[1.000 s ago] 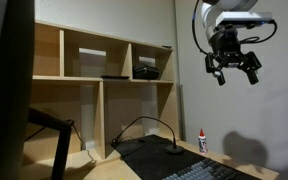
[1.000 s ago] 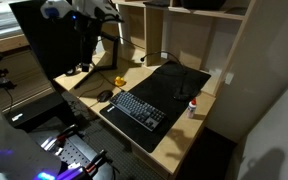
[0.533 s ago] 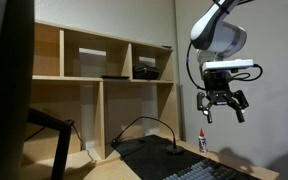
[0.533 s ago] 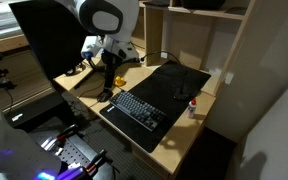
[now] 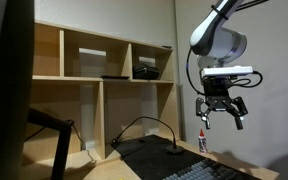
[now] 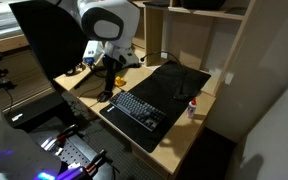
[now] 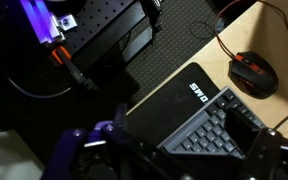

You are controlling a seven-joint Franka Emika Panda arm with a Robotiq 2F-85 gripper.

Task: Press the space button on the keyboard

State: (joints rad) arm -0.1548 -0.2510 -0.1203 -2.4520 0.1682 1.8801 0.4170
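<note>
Claw spread wide in the air, over the mouse end of the keyboard.

In the wrist view a black-and-red mouse (image 7: 252, 72) lies at 2 o'clock of the keyboard (image 7: 209, 125). In an exterior view a black mat (image 6: 174, 82) sits at 1 o'clock of the keyboard and a small bottle (image 6: 193, 107) at 3 o'clock. The claw (image 5: 221, 115) hangs with fingers apart, holding and touching nothing. The surface (image 6: 184, 128) is pale wood, with open shelving (image 5: 94, 70) behind.

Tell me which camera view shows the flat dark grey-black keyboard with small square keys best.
The exterior view looking down on the desk: the flat dark keyboard lies whole in it. In an exterior view from desk height, only a dim strip of it shows at the bottom edge. The wrist view catches one end of it.
</note>
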